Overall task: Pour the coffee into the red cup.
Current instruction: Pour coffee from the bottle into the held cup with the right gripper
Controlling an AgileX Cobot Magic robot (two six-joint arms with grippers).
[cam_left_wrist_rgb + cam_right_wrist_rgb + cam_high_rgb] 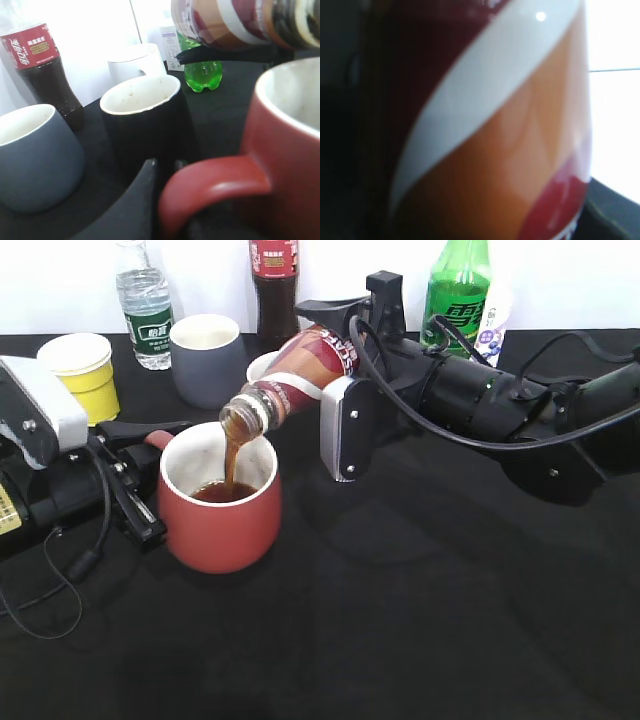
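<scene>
The right gripper (335,390) is clamped on the coffee bottle (300,370) and holds it tipped with the mouth down to the left, over the red cup (222,502). A brown stream (233,455) falls from the open mouth into the cup, where dark liquid lies at the bottom of the cream inside. In the right wrist view the bottle label (510,135) fills nearly the whole picture, with orange, white and dark red bands.

The red cup is held up off the black table (420,620), near the left front. The left gripper (140,475) holds the cup's handle (215,187); 2 dark fingers (145,200) show just beside the handle in the left wrist view, but that view is blurred.

Behind stand a grey mug (207,358), a black mug (145,122), a yellow paper cup (82,372), a water bottle (143,302), a cola bottle (274,288) and a green bottle (458,290).
</scene>
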